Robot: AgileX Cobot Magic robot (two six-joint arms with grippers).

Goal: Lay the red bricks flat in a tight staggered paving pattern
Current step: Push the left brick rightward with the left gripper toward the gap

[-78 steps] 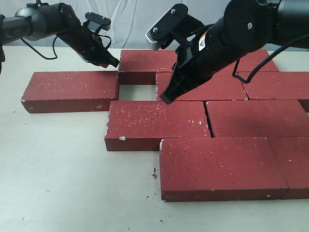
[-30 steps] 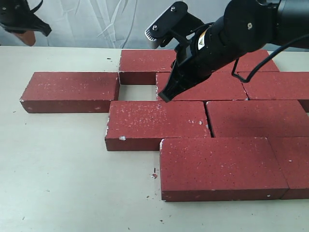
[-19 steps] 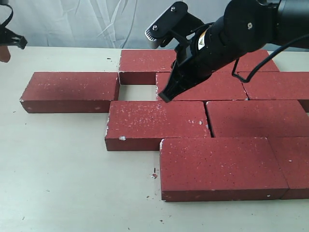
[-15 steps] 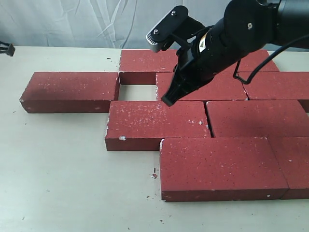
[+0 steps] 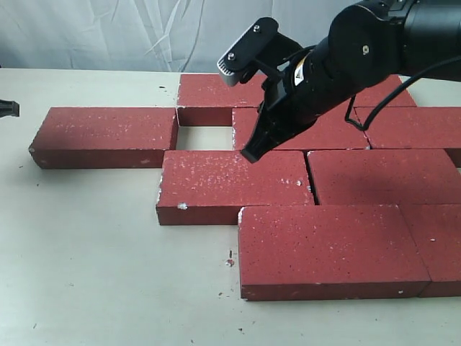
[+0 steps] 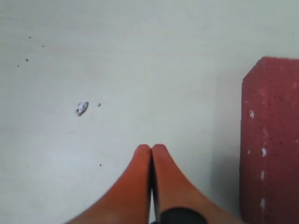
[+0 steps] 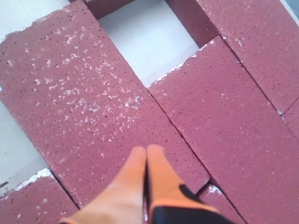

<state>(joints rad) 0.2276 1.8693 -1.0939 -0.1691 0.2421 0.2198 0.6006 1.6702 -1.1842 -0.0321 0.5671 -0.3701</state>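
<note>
Pale tabletop (image 5: 108, 274) fills most of the exterior view, with a white creased curtain (image 5: 108, 36) behind it. On the table the red bricks (image 5: 324, 249) lie flat in staggered rows, most of them edge to edge, and the leftmost one reaches out alone towards the left. Between that one and the next in its row a rectangular gap (image 5: 205, 137) shows bare table; the right wrist view shows the same opening from above, hemmed by brick on all four sides. The black right arm (image 5: 360, 50) slants down from the upper right. The right gripper (image 5: 251, 153) hangs well above the far edge of the white-flecked brick just in front of the gap. Only the right wrist view shows its orange fingers (image 7: 161, 172) pressed together with nothing between them; they do not touch the brick. The left gripper (image 5: 7, 108) is a dark sliver at the left edge, well apart from the bricks. The left wrist view alone shows its fingers (image 6: 135, 182) closed and empty above bare table, one brick end beside them and a small white chip (image 6: 81, 108) farther off.
</note>
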